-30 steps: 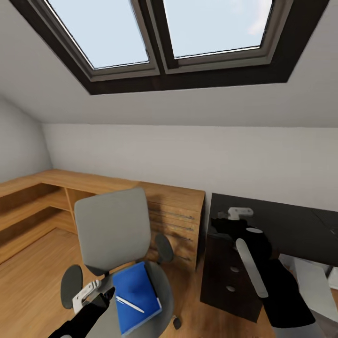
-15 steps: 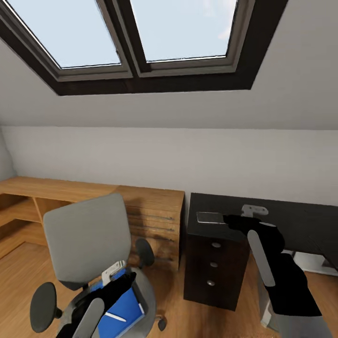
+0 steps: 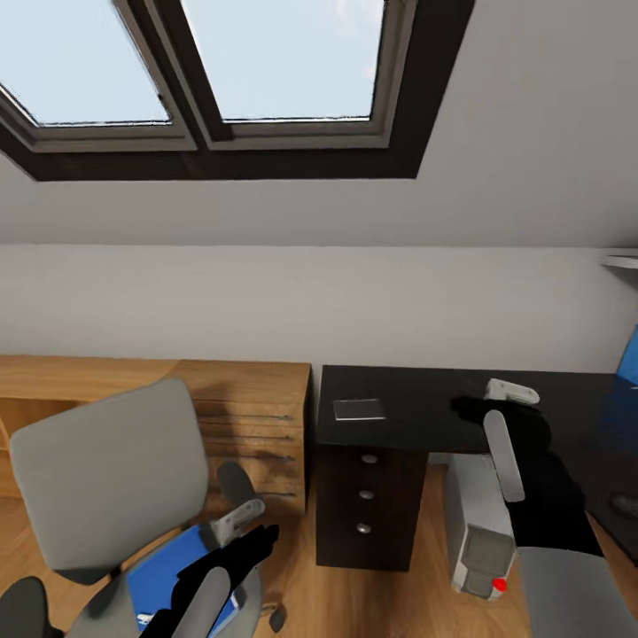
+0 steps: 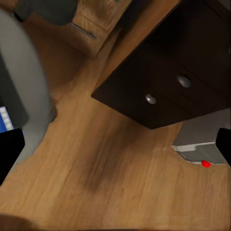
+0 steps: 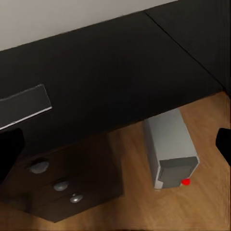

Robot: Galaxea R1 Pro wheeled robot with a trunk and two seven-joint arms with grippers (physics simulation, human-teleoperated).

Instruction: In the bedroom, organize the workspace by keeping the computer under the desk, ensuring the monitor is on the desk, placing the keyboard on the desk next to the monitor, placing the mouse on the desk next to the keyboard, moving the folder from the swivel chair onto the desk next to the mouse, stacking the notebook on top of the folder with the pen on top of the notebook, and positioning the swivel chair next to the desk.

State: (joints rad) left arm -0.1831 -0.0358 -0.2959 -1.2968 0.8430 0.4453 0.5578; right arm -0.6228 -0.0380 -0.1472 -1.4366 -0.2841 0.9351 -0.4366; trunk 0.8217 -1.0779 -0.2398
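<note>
Notebook [image 3: 359, 409] lies flat on desk [image 3: 416, 416], centre frame. My right gripper [image 5: 115, 144] hangs above, spread, nothing pinched. Left gripper [image 4: 115, 144] spread too, over floor. Folder [image 3: 168, 571] lower left on swivel chair [image 3: 106, 470]. Next: grab folder by edge, lift level.

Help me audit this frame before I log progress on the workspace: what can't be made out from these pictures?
- Folder, head view: left arm and chair cover most of it; the pen can't be made out.
- Swivel chair: base cut off by the bottom edge.
- Desk: right end cut by the edge; no monitor, keyboard or mouse can be made out.
- Computer: rear hidden under the desk.
</note>
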